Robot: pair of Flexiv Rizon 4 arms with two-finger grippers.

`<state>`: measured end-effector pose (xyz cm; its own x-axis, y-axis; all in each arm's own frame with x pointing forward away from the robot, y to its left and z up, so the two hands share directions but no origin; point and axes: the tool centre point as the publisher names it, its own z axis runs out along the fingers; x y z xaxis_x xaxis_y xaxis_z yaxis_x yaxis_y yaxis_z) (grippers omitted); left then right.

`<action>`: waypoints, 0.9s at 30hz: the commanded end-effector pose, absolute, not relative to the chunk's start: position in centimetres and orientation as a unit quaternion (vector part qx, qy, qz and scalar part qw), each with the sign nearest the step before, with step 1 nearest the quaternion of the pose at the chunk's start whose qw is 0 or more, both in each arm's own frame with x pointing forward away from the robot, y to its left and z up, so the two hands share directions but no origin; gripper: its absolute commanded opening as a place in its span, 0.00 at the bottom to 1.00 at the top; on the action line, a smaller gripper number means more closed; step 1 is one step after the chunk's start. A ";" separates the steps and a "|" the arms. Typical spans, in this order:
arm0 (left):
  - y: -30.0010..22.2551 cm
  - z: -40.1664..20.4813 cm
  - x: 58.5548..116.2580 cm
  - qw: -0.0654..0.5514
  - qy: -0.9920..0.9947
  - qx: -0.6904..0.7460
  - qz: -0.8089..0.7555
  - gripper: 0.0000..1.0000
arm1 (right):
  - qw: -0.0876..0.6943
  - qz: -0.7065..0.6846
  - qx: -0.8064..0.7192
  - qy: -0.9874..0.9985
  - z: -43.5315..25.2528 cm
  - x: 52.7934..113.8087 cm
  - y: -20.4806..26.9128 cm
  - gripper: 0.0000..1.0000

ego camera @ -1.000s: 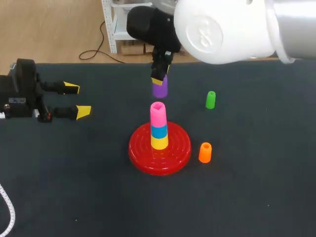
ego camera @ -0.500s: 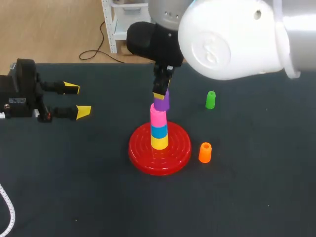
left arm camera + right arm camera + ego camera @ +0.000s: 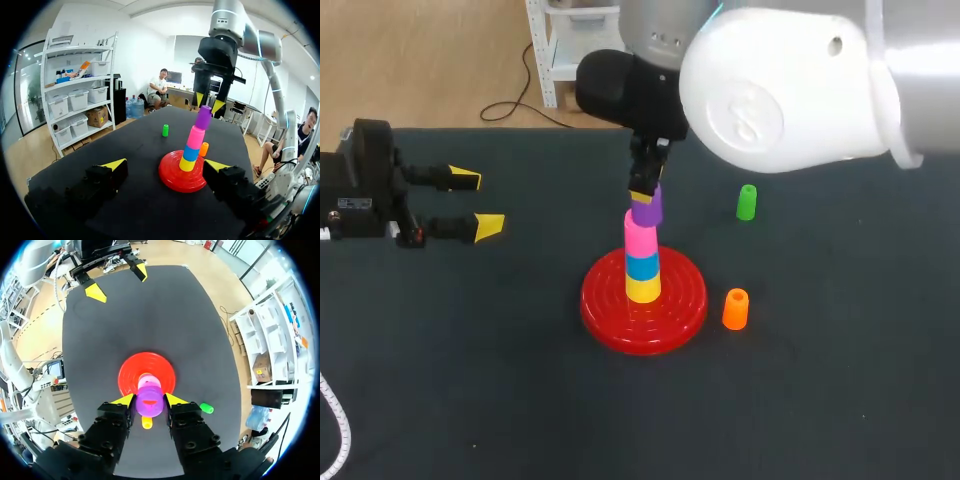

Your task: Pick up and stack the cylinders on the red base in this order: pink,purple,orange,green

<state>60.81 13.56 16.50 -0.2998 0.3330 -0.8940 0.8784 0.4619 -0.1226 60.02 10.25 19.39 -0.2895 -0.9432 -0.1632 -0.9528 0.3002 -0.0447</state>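
- My left gripper (image 3: 477, 202): fingers wide apart, holding nothing, at left side of table (image 3: 470, 380).
- Red base (image 3: 605, 300): yellow cylinder (image 3: 642, 289), blue cylinder (image 3: 642, 266) and pink cylinder (image 3: 640, 238) stacked on it.
- My right gripper (image 3: 645, 196): clamped on purple cylinder (image 3: 648, 211), tilted, at pink's top.
- Orange cylinder (image 3: 735, 308): upright, near base.
- Green cylinder (image 3: 746, 201): upright, farther back.

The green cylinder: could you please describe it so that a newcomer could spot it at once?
Find the red base in the middle of the dark table. To its right two small cylinders stand alone: the orange cylinder close by, the green cylinder farther back. It is the only green piece.
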 end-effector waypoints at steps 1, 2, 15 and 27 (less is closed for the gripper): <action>13.5 16.3 60.8 0.432 0.738 0.408 -0.319 1.00 | 0.080 0.029 -0.589 0.804 19.3 60.2 10.4 0.00; 13.5 16.3 60.8 0.432 0.738 0.408 -0.319 1.00 | 0.080 0.029 -0.589 0.804 19.3 60.3 10.5 0.00; 13.5 16.3 60.8 0.432 0.738 0.408 -0.319 1.00 | 0.073 0.036 -0.598 0.797 19.5 60.0 11.5 0.00; 13.5 16.3 60.8 0.432 0.738 0.408 -0.319 1.00 | 0.073 0.028 -0.596 0.799 19.6 60.1 11.0 0.00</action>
<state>60.81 13.56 16.50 -0.2998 0.3330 -0.8940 0.8784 0.4619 -0.1226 60.28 11.12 19.55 -0.2786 -0.9492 -0.1462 -0.9571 0.2870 -0.0392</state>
